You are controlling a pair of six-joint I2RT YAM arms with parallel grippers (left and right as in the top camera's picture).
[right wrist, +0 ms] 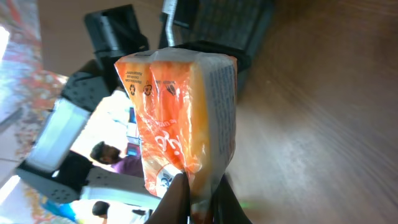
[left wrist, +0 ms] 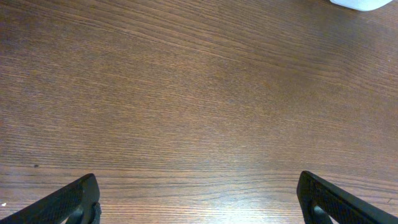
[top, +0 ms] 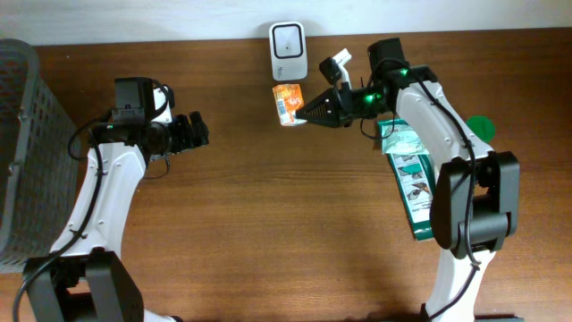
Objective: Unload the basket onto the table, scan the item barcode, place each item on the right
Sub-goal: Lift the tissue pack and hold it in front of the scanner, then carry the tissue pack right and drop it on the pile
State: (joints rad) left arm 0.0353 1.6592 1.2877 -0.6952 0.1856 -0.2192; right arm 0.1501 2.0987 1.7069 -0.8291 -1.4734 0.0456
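Observation:
An orange plastic-wrapped packet (top: pixel 288 103) with a white barcode label is the item, held just in front of the white scanner (top: pixel 288 51) at the table's back edge. My right gripper (top: pixel 304 112) is shut on the packet's edge, reaching in from the right. In the right wrist view the orange packet (right wrist: pixel 180 118) fills the centre, its thin end pinched between the dark fingers (right wrist: pixel 177 199). Far to the left, my left gripper (top: pixel 198 131) stands open over bare wood. Its fingertips (left wrist: pixel 74 199) show at the bottom corners of the left wrist view, with nothing between them.
A green and white carton (top: pixel 413 183) lies on the table under the right arm, with a green round thing (top: pixel 481 126) beside it. A grey mesh basket (top: pixel 22 143) stands at the left edge. A white corner of the scanner (left wrist: pixel 364 4) shows in the left wrist view.

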